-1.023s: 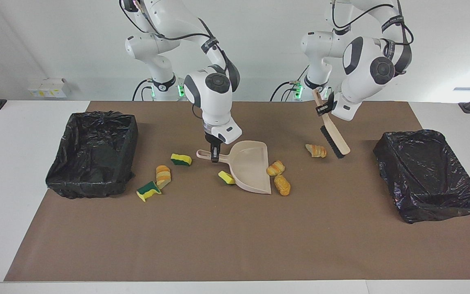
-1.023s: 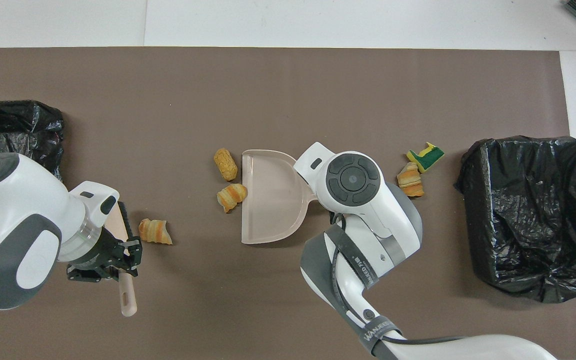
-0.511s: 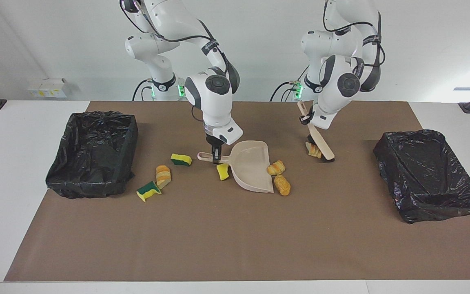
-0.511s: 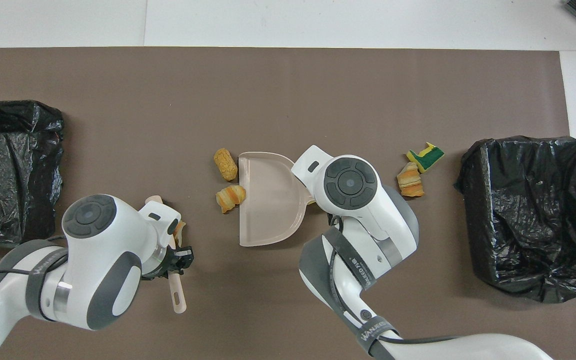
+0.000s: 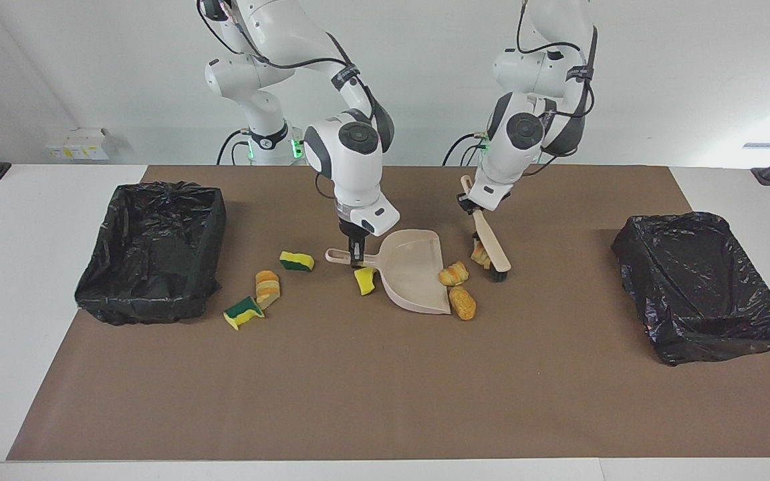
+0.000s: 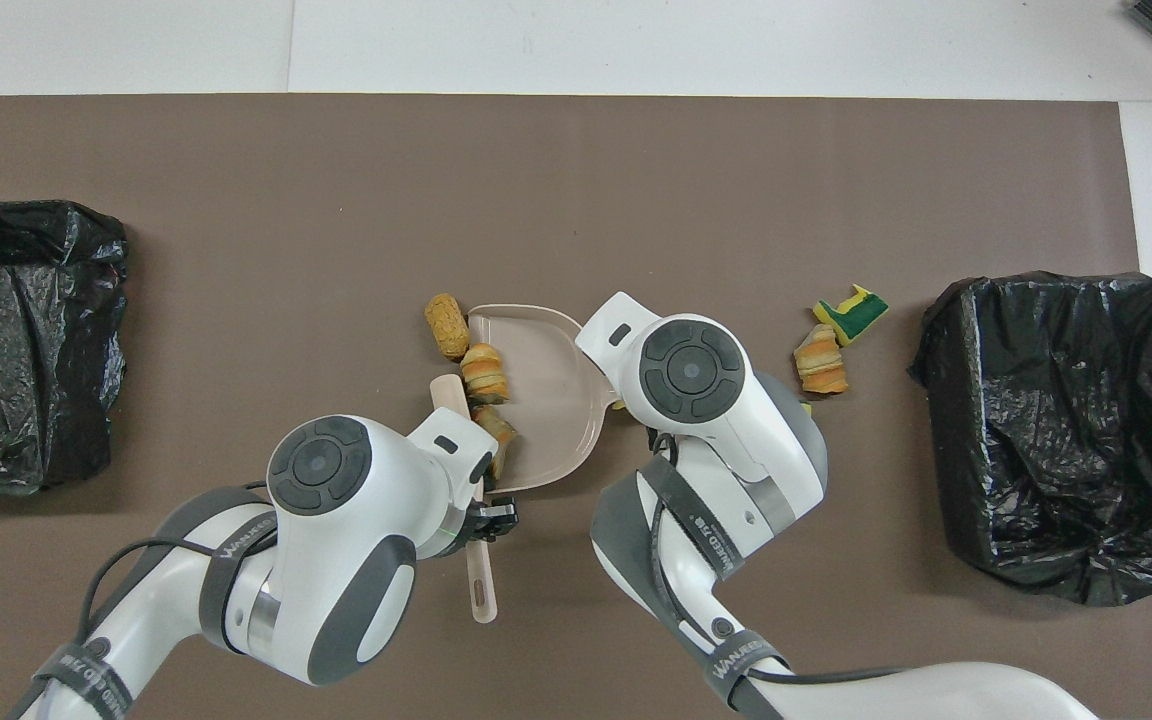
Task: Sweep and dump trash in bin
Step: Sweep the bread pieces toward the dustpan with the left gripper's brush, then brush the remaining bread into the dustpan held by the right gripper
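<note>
My right gripper [image 5: 356, 256] is shut on the handle of the beige dustpan [image 5: 412, 270], which rests on the brown mat. My left gripper [image 5: 473, 204] is shut on the wooden brush [image 5: 494, 250], whose bristles touch the mat by the pan's open edge. Three bread pieces of trash lie at that edge [image 5: 453, 274] [image 5: 463, 302] [image 5: 479, 254]; in the overhead view one [image 6: 485, 370] overlaps the pan's lip [image 6: 546, 400]. A yellow sponge scrap [image 5: 365, 280] leans against the pan near its handle. More trash lies toward the right arm's end: sponges [image 5: 297, 260] [image 5: 243, 312] and bread [image 5: 267, 286].
A black-lined bin [image 5: 151, 250] stands at the right arm's end of the mat, and a second black-lined bin [image 5: 699, 287] stands at the left arm's end. The brown mat [image 5: 385, 401] stretches on toward the table's front edge.
The left arm swung the brush toward the dustpan, pushing one bread piece along to the pan's open edge. The pan shifted slightly and the yellow sponge beside it tipped up.
</note>
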Action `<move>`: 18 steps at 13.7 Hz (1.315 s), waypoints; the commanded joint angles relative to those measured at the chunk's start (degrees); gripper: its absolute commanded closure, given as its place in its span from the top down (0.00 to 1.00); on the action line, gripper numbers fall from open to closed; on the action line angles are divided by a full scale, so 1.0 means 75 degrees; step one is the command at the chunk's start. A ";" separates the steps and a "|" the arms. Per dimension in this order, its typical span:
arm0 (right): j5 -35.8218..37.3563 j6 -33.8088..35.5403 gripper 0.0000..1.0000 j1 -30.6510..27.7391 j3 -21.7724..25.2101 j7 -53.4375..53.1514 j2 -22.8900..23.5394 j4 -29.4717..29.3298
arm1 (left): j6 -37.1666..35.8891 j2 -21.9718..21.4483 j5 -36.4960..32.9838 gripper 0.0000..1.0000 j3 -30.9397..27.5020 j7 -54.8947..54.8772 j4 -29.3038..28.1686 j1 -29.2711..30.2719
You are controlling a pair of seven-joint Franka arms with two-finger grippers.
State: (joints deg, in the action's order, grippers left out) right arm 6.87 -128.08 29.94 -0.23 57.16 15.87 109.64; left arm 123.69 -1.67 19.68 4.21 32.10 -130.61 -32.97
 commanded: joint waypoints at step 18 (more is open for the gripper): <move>-0.0025 0.0565 0.00 0.0110 -0.0027 -0.0950 0.0017 -0.0005 | -0.1235 0.2520 -0.2858 0.00 -0.0210 -0.6472 0.3696 0.2240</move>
State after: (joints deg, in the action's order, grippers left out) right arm 6.86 -126.05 30.36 -0.23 53.57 15.84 109.42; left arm 112.88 17.40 -0.63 2.21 -15.47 -100.52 -15.38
